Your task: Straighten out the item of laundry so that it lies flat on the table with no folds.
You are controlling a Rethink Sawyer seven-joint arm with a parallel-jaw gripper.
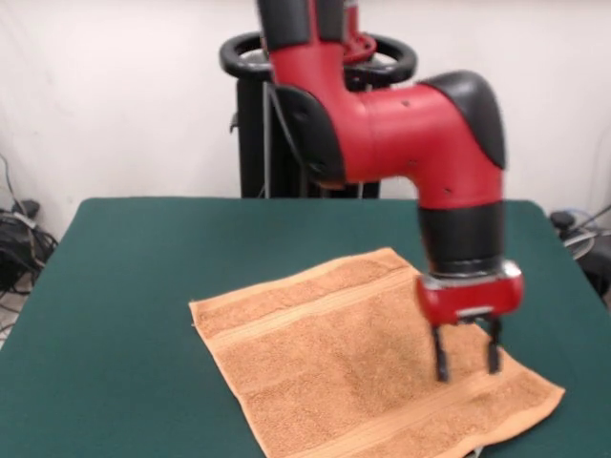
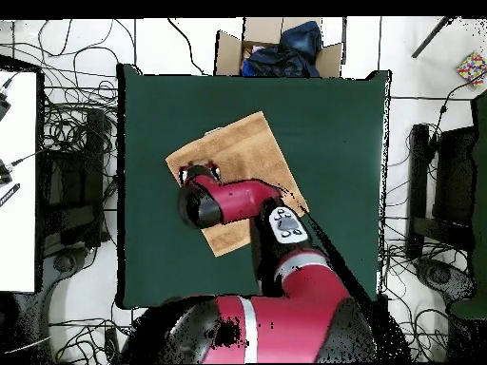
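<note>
The gripper (image 1: 468, 361) hangs down from the arm (image 1: 401, 129) at a tilt, its two dark fingers (image 1: 441, 359) parted with nothing between them, tips just above or barely on the towel (image 1: 334, 353); I cannot tell which. It stands near the towel's right-hand corner as seen from the front, a little inside the border band there. From overhead the gripper (image 2: 202, 173) shows at the towel's (image 2: 243, 143) left side, with much of the cloth hidden under the arm.

The towel lies on the table (image 1: 115, 286) a bit right of centre, turned like a diamond, and to my eye it is already nearly flat: the bands run straight and no fold shows in the middle. The one doubtful spot is the near edge by the bottom of the front picture, where a pale tag peeks from under the hem.

If a tidy-up is what's in hand, I'd say do it gently: pinch only the top layer close to the hem, lift little, and draw outward along the table away from the centre, so the rest does not drag or bunch. Pressing down hard and sliding risks raising a new wrinkle.
</note>
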